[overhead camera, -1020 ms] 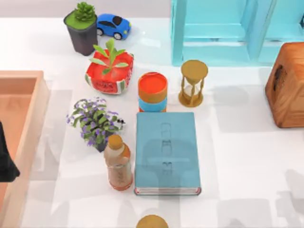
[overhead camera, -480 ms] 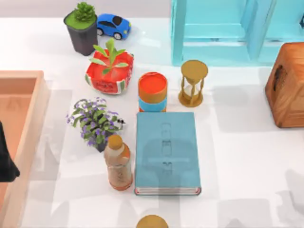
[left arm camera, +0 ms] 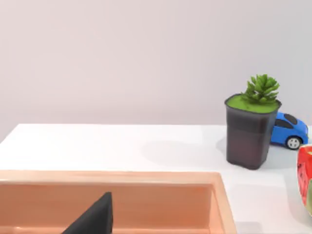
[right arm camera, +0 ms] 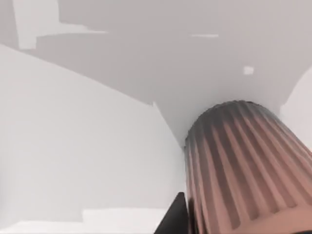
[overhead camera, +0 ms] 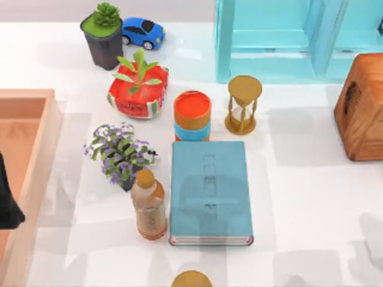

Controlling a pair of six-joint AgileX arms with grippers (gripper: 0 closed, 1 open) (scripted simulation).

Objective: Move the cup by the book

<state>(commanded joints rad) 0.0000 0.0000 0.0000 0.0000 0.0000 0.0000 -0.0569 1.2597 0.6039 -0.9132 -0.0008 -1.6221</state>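
light-blue book (overhead camera: pixel 210 191), ribbed copper-brown cup (right arm camera: pixel 243 170), orange-topped cylinder (overhead camera: pixel 192 115)

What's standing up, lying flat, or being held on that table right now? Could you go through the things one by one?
cup: upright, close by the right arm's camera; whether it is held, I cannot tell.
book: lying flat, closed.
bottle: standing, cap on, beside the book.
hourglass: upright.
orange-topped cylinder: upright.
toy car: on its wheels.
wooden tray: open, the left arm parked over it.
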